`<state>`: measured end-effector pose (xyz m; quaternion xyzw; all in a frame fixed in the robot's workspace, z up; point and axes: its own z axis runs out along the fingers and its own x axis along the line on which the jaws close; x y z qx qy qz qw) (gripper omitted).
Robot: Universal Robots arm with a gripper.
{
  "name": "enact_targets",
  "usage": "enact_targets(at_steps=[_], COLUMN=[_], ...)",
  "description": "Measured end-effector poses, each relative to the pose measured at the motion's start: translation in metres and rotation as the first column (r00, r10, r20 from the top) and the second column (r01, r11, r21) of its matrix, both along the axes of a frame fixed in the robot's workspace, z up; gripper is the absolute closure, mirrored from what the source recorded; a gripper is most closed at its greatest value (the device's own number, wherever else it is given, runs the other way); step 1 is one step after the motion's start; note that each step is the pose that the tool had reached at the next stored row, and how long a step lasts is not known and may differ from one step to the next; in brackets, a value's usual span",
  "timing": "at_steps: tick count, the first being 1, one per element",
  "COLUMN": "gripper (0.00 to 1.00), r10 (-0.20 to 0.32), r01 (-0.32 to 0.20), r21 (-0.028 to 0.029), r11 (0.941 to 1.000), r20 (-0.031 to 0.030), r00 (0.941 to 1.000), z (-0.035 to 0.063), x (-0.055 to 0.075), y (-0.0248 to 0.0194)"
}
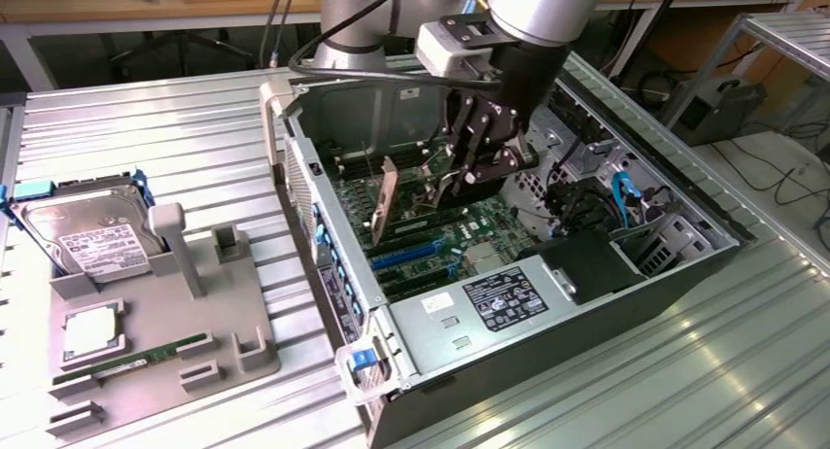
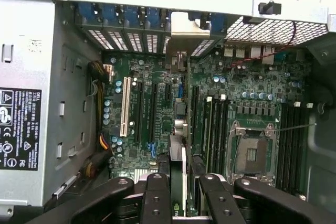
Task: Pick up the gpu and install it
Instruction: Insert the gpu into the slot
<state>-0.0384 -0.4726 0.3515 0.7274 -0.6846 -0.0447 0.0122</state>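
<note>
An open black-and-grey desktop computer case (image 1: pixel 311 177) lies on its side on the ribbed metal bench (image 1: pixel 194 128), toward the bench's edge on the exterior view's right. The arm reaches down into the case, and its black gripper (image 1: pixel 465 185) hangs just above the green motherboard (image 1: pixel 487 225).

The gpu (image 1: pixel 385 204), a thin flat rectangular card with its end bracket showing, stands upright on edge inside the case. Its lower edge is down by the blue slots (image 1: pixel 404 257). I cannot tell from here whether it is seated in one.

In the wrist view the gripper (image 2: pixel 182 179) straddles the gpu (image 2: pixel 177 156). One black finger (image 2: pixel 157 192) presses on each face, so it is clamped on the card. The card's silver end bracket (image 2: pixel 184 32) is still short of the row of rear slot openings. An empty metal-framed processor socket (image 2: pixel 251 153) is close beside it, and a long white slot (image 2: pixel 125 106) lies on its other side.

Near the bench's corner on the exterior view's left sits a grey moulded holder (image 1: pixel 247 357). It carries a silver hard drive with a white label (image 1: pixel 85 237), a square silver processor chip (image 1: pixel 91 330) and a narrow green memory stick (image 1: pixel 130 360).
</note>
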Motion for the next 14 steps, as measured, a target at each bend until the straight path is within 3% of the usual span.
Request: enact_targets(at_steps=[6, 14], gripper=[0.74, 0.74], r10=[-0.030, -0.033], r01=[0.030, 0.033], r21=[-0.0003, -0.0032], r11=[0.9996, 0.9995], r20=[0.0008, 0.0099], r00=[0.9996, 0.9994], z=[-0.0095, -0.0186], x=[-0.005, -0.019], y=[0.0017, 0.0082])
